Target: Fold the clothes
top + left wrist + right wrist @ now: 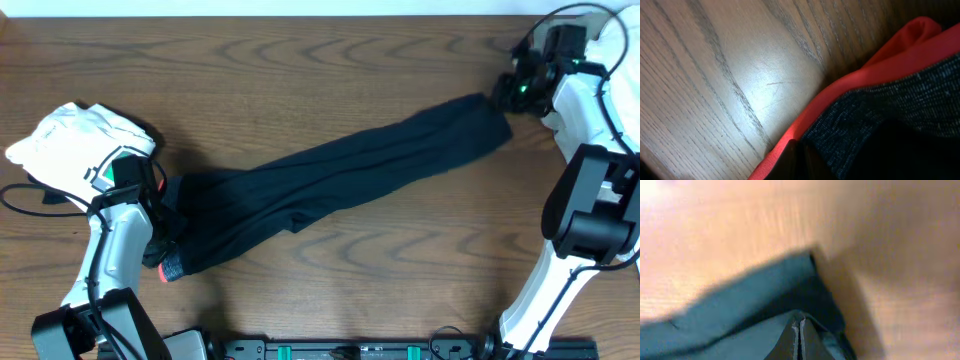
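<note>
The dark trousers (330, 180) lie stretched in a diagonal band across the wooden table, waist at the lower left and leg ends at the upper right. My left gripper (165, 258) is shut on the trousers at the waist. In the left wrist view its gripper (801, 156) pinches the grey waistband (890, 110) beside the red-orange edge (850, 82). My right gripper (502, 98) is shut on the leg end. In the right wrist view its gripper (799, 326) is closed with dark cloth (740, 320) bunched around it.
A white shirt with a green print (75, 145) lies at the far left, just behind my left arm. White garments (612, 40) sit at the back right corner beside my right arm. A black cable (20, 198) trails at the left edge.
</note>
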